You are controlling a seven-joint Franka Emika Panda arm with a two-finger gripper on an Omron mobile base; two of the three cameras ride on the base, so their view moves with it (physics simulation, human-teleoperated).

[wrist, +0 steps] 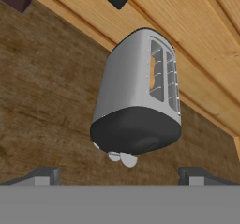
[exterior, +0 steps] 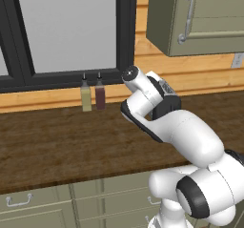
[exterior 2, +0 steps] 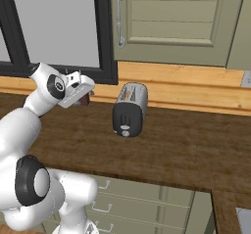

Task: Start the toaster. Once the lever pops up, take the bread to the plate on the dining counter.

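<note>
Task under way, by my read — the toaster (exterior 2: 129, 109) stands on the wooden desk (exterior 2: 186, 150), its lever apparently pressed already, so waiting for the pop-up and carrying the bread remain. An orange-tan sliver shows in one top slot in the hand view, probably the bread (wrist: 152, 73), though too small to be sure. Toaster sits toward the far edge of the desk near the wood backsplash, below the green wall cabinet (exterior 2: 176, 22), dark end panel with its knob facing the near side. The gripper (wrist: 119, 175) is spread wide and holding nothing; both fingers (wrist: 42, 175) rise at the bottom of the hand view with the toaster centred between and beyond them — apart, not touching. In the right base view the hand hovers left of the toaster, above desk level. Two bottles (exterior: 93, 96) stand by the window (exterior: 66, 31), further left.
</note>
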